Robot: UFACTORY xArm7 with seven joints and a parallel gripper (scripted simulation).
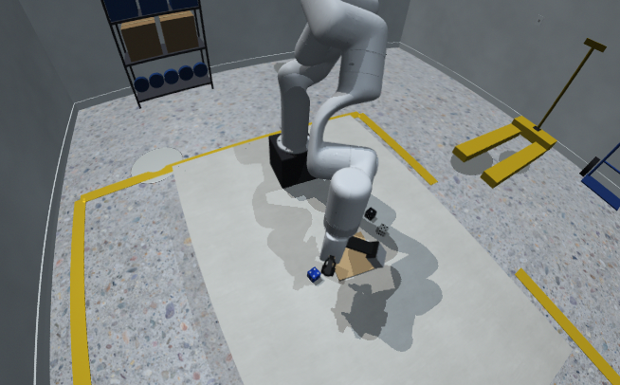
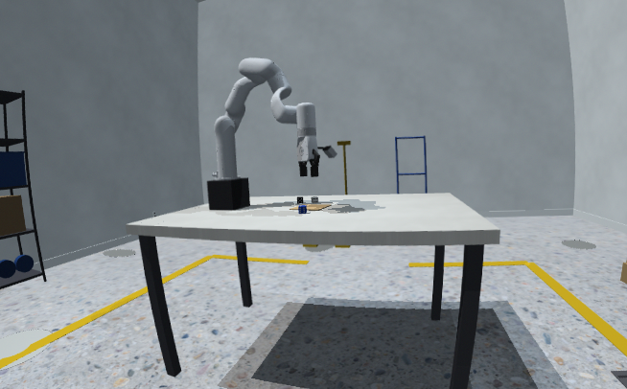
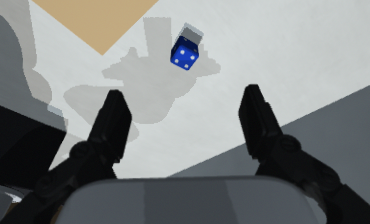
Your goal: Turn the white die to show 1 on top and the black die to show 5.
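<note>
My jaws stand fully open with nothing between them, held well above the bench [image 2: 403, 227]. In the wrist view the two fingers frame bare bench surface; the blue die [image 3: 186, 52] lies beyond the fingertips, off the mat [image 3: 93, 20], showing a face with four pips toward the camera.

The two dice I must turn are not under me. In the top view the black die [image 1: 371, 213] and the white die [image 1: 382, 229] sit near each other on the bench, just beyond the far right side of the mat [image 1: 351, 267], while the blue die [image 1: 314, 273] sits at the mat's near left corner. Neither target die appears to be on the mat yet.

Procedure for the step in hand, as I judge it:

1. Travel high across the mat toward the white or black die, keeping clear of the blue die, which must not be disturbed.
2. Square the fingers to two opposite faces before descending.
3. Descend straight, keeping the neighbouring die outside the fingers.
4. Close only when the die is centred.

I cannot read the pips on the black and white dice from here.
</note>
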